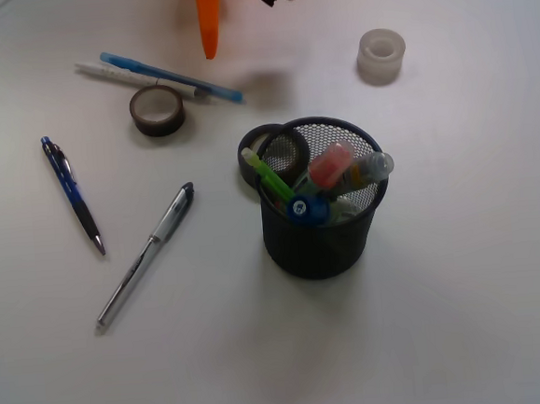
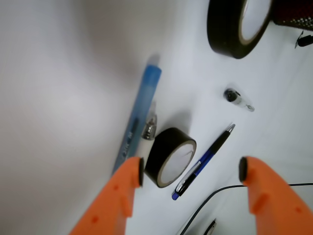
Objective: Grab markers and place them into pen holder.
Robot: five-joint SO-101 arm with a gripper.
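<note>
The black mesh pen holder stands right of the table's middle. Leaning inside it are a pink-capped marker, a blue-capped marker and a third marker with a greyish end, beside a slim green pencil. My orange gripper hangs at the top edge, well behind the holder. In the wrist view the gripper is open with nothing between its fingers, above a small tape roll and a pen. A corner of the pen holder shows at the upper right.
A black tape roll lies behind the holder. A brown tape roll, a light blue pen and a white pen lie back left. A dark blue pen and a silver pen lie left. A white roll sits back right.
</note>
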